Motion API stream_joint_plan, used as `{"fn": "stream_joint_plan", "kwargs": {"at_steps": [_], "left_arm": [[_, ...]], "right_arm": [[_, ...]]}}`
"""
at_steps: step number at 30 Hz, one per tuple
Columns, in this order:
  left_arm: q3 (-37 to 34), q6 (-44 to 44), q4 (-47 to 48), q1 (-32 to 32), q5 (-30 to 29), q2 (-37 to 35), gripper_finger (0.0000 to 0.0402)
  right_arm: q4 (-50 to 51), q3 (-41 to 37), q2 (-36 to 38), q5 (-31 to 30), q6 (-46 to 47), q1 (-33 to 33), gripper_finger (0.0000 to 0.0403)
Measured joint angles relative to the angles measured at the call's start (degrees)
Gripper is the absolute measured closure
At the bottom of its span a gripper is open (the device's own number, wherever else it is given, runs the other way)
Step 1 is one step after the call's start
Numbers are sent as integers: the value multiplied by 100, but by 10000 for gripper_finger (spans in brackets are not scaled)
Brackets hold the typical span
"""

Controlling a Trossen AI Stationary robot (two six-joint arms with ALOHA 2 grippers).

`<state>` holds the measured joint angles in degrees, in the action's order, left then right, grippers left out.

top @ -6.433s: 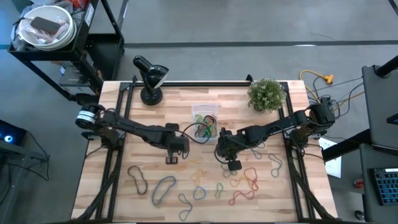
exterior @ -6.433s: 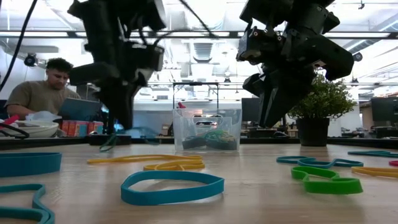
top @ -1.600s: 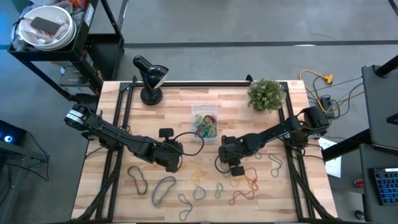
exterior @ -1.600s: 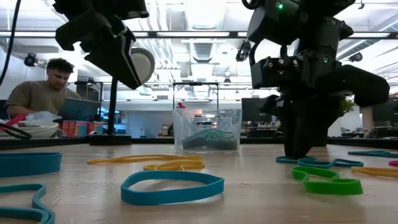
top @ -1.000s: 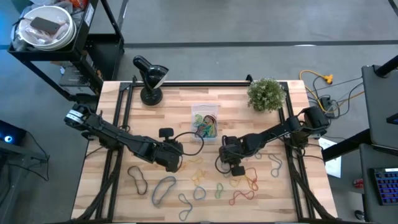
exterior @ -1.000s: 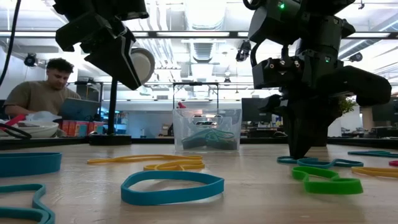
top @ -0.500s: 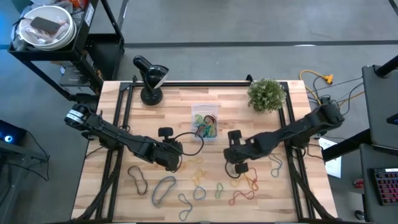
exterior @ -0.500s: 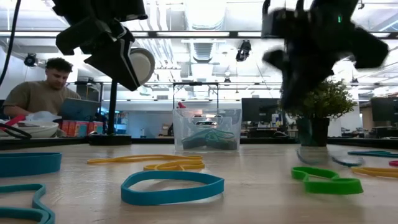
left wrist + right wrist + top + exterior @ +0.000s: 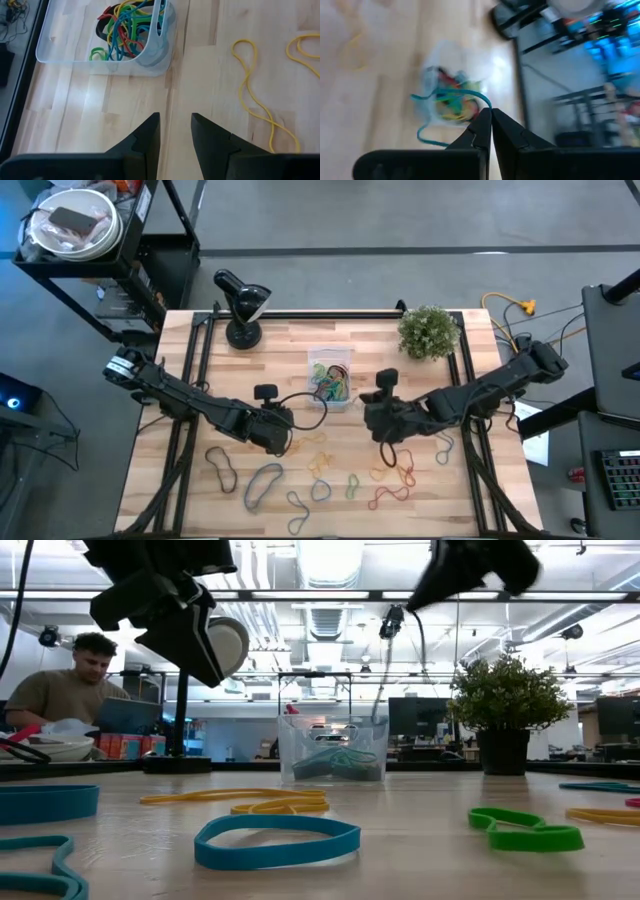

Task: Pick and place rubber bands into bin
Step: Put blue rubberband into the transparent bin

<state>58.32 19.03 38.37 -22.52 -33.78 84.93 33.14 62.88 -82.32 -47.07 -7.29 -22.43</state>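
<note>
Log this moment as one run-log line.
right end effector: shut on teal rubber band, raised, short of bin | left end effector: open, empty, above table | bin: bands inside | loose bands remain

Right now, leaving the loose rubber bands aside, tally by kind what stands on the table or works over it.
bin: 1
potted plant: 1
desk lamp: 1
grippers: 2, the left gripper open and the right gripper shut on a teal rubber band
Total: 5
</note>
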Motion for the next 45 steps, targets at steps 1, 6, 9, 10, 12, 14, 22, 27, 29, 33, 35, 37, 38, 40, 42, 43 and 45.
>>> {"fn": "stream_joint_plan", "kwargs": {"at_steps": [1,6,9,10,12,14,22,27,29,33,35,37,38,40,42,43,45], "left_arm": [[-8,2,2,0,-6,0,308],[-52,10,-13,0,-18,0,308],[-61,11,0,-2,-17,0,308],[-61,11,-2,0,-17,0,308],[-61,13,13,-2,-17,0,308],[-61,13,27,-2,-15,0,308],[-61,12,85,-2,-13,0,308],[-61,13,120,-2,-8,0,308],[-61,11,124,-2,-6,0,308],[-61,11,122,-2,-4,0,308],[-61,11,123,-2,-3,0,308],[-61,11,116,0,-2,0,308],[-61,11,118,0,-2,0,308],[-61,12,116,0,-4,0,308],[-61,11,116,0,-3,0,308],[-61,13,115,0,-2,0,308],[-61,13,116,0,-4,0,308]], "right_arm": [[-32,50,-7,-127,-138,24,395],[-576,243,-41,-253,-828,316,395],[-936,270,-39,-265,-1172,548,395],[-1019,270,-39,-256,-1259,626,395],[-1201,273,-39,-179,-1391,793,395],[-1361,263,-39,11,-1459,966,395],[-1746,136,-39,707,-1509,1531,395],[-2144,-101,-37,1190,-1550,1828,395],[-2241,-196,-37,1414,-1515,1943,395],[-2593,-391,-74,1592,-1482,2095,395],[-2709,-462,-153,1632,-1515,2137,394],[-2843,-484,-280,1771,-1595,2176,394],[-2864,-492,-350,1866,-1640,2202,394],[-3020,-493,-555,2020,-1686,2259,394],[-3113,-493,-758,2039,-1713,2316,394],[-3139,-490,-857,2040,-1721,2345,394],[-3161,-444,-1069,2049,-1720,2406,394]]}}
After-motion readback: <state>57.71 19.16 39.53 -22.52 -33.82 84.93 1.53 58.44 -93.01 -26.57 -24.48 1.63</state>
